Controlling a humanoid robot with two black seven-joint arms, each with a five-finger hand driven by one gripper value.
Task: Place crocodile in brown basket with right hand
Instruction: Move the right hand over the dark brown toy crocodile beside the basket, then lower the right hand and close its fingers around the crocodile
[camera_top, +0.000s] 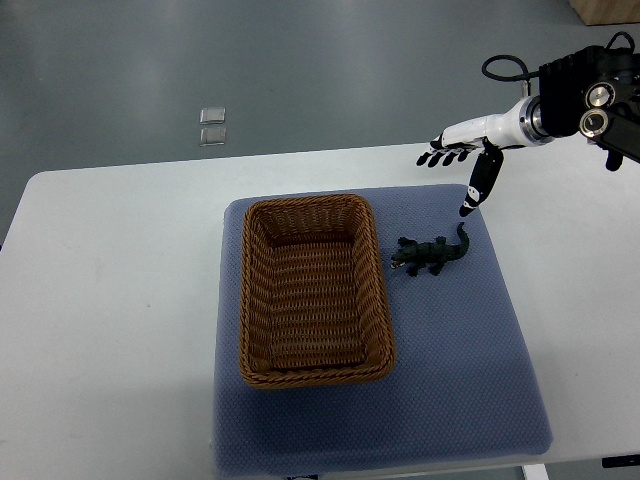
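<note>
A small dark green toy crocodile (430, 255) lies on the blue mat (470, 350), just right of the brown wicker basket (248, 300), which holds nothing. My right hand (458, 170) hovers above the mat's far right corner, up and to the right of the crocodile and apart from it. Its fingers are spread, the thumb pointing down toward the crocodile's tail, and it holds nothing. The left arm does not show.
The mat lies on a white table (110, 300) whose far edge runs just behind the hand. Two small clear squares (212, 127) sit on the grey floor beyond. A wooden box corner (605, 10) shows at top right.
</note>
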